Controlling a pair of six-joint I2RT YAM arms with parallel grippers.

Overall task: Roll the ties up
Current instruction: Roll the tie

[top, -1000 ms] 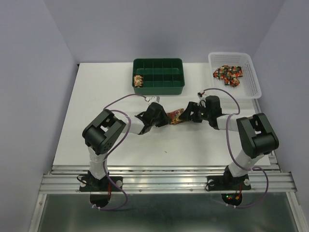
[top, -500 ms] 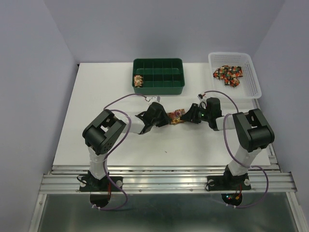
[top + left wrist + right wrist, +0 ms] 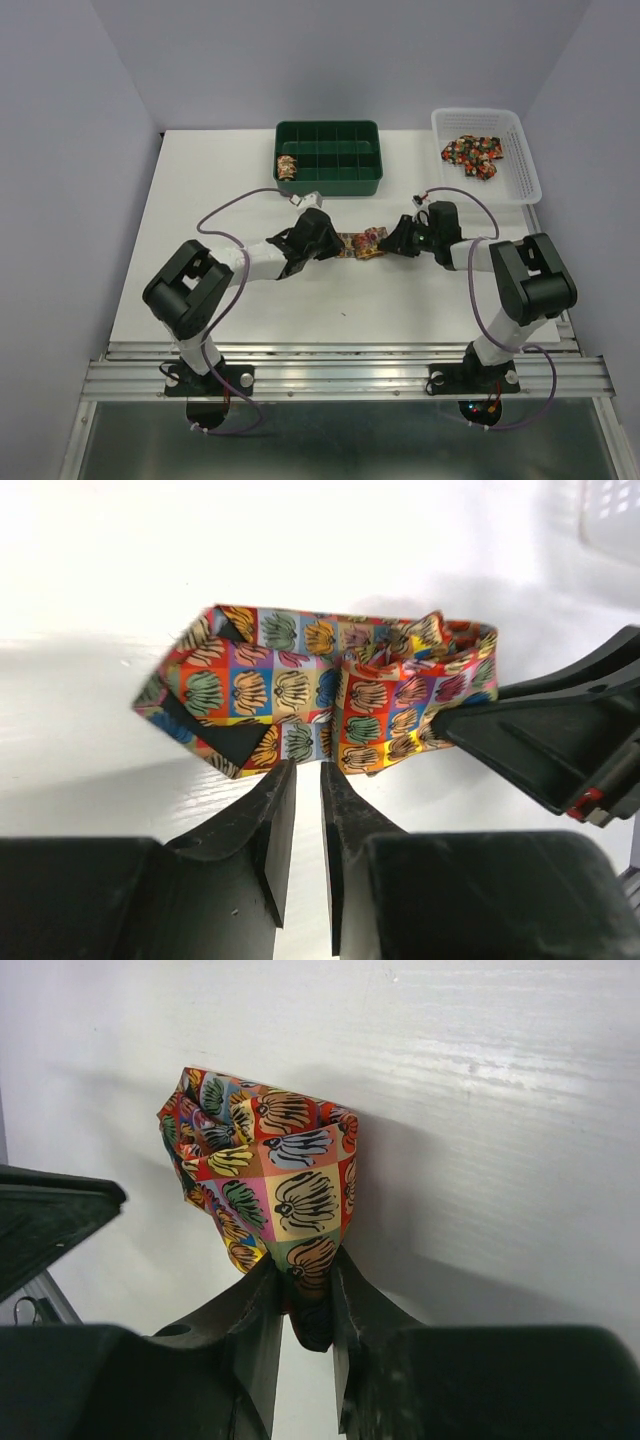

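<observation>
The right claw (image 3: 305, 1305) is closed on the tie (image 3: 265, 1175), pinching the bottom of its rolled-up lump. The left claw (image 3: 302, 780) is almost closed, with its tips at the tie's near edge. I cannot tell if it pinches it. The tie lies on the white tabletop (image 3: 500, 1110) between both claws, stretched from side to side. Its flat pointed end is nearer the left arm. It has bright red, orange and blue squares.

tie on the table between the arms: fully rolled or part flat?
Partly rolled. The tie has a bunched roll at one end; its pointed end lies flat on the table.
</observation>
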